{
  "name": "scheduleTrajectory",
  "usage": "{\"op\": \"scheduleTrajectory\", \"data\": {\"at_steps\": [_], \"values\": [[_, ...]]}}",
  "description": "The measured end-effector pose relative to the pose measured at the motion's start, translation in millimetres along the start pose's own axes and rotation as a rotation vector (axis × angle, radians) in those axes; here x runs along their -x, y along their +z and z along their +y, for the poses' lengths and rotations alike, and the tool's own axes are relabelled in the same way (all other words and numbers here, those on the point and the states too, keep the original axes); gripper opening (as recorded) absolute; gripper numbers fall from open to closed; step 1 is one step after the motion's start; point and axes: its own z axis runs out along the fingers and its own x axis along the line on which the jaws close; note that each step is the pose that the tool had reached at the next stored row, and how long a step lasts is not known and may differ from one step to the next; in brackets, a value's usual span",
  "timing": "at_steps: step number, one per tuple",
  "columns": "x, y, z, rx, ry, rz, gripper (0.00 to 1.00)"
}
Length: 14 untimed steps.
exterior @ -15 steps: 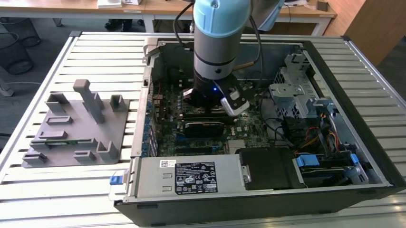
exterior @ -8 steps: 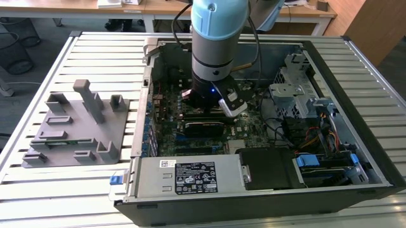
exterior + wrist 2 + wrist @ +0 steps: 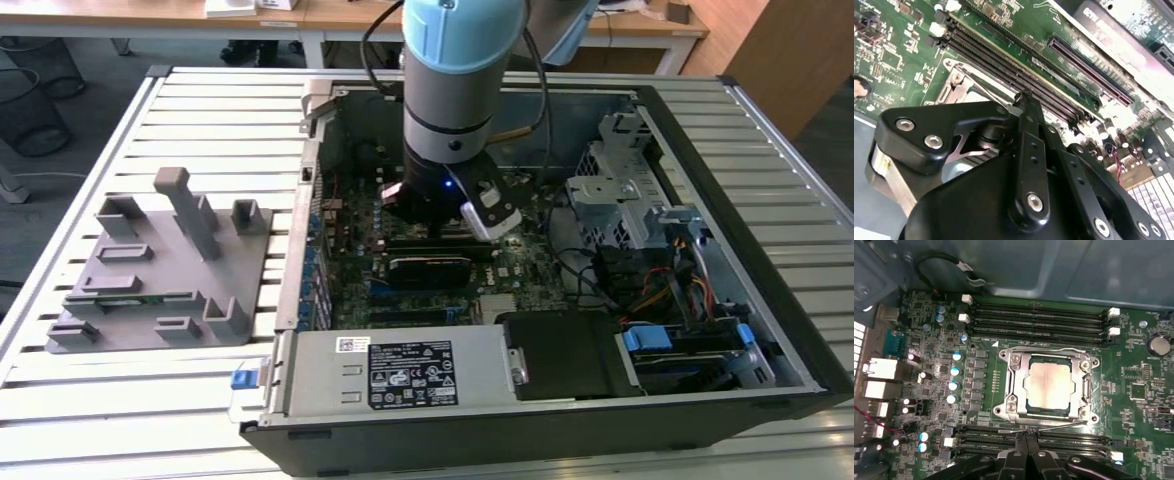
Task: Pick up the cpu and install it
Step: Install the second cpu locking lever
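So the arm is reaching down into the open PC case (image 3: 747, 330) right now, and the gripper (image 3: 1026, 436) is hanging just over the motherboard (image 3: 1134, 365), right beside the edge of the CPU socket (image 3: 1013, 405). In the first wrist view the two black fingers (image 3: 1019, 445) are sitting pressed together with basically no gap, and nothing is sitting between them, so the jaws are looking closed and empty to me. The fingertips are pointing at the thin wire lever (image 3: 1054, 426) running along the socket's edge, between the socket and the nearest bank of RAM slots (image 3: 1074, 444). Can't tell if they're actually touching the lever or just hovering over it.

The cpu (image 3: 1050, 385) is lying flat inside the socket, silvery top facing up, with the metal load frame sitting around it. Another bank of RAM slots (image 3: 1039, 320) is running along the far side of the socket from the gripper.

In the exterior view, the grey fixture block (image 3: 160, 270) is sitting on the slatted table (image 3: 120, 400), well apart from the socket and outside the case, toward the exterior view's left.
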Motion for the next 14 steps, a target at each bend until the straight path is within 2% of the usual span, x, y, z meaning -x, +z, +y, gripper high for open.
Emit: {"op": "scheduleTrajectory", "data": {"at_steps": [7,10,14], "values": [[0.3,-13.1,2.5,0.0000,0.000,0.0006,0.11],[0.9,-15.4,2.9,0.0002,0.000,0.0029,0.11],[3.9,-14.8,2.5,0.0031,0.002,0.0103,0.11]]}}
